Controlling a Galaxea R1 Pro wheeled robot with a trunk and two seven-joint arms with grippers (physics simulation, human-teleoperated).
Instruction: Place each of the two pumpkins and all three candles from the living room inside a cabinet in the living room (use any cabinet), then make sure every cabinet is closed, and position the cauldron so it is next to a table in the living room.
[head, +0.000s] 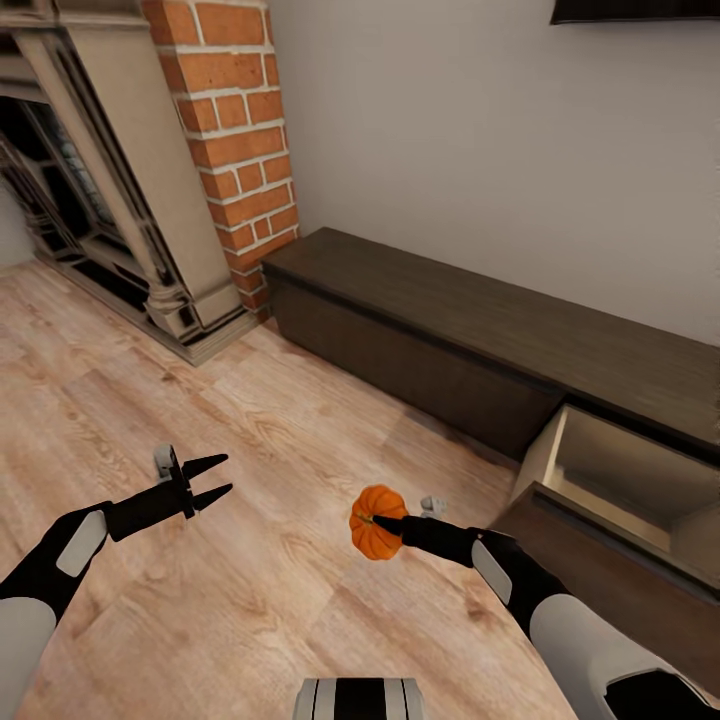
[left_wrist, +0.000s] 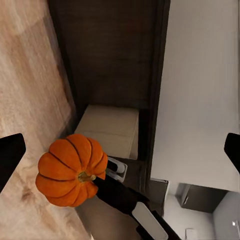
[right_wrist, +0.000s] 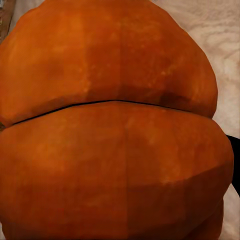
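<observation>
The right pincer (head: 385, 523) is clamped on a pumpkin (head: 375, 535), holding it in the air above the light wood plank floor (head: 200, 620); the dark fingers reach in beside the short stem, and the orange ribbed body sits at the tip of the right arm. In the right wrist view the pumpkin (right_wrist: 115, 125) lies pressed up close to the camera, with a dark groove between two of its segments and a strip of floor (right_wrist: 220, 45) beyond it. The left pincer (head: 210, 480) hangs over the floor well apart from the pumpkin, its two pointed fingers spread and nothing between them. In the left wrist view the pumpkin (left_wrist: 72, 170) is seen from its stem side, with the right arm behind it. Just beyond the right pincer, the long, low dark brown cabinet (head: 420, 330) runs along the pale wall (head: 480, 140). One of its drawers (head: 620, 470) stands pulled out near the pumpkin, showing a pale beige interior. At the cabinet's far end rises the red brick chimney (head: 235, 130), and next to it the ornate fireplace (head: 110, 190).
</observation>
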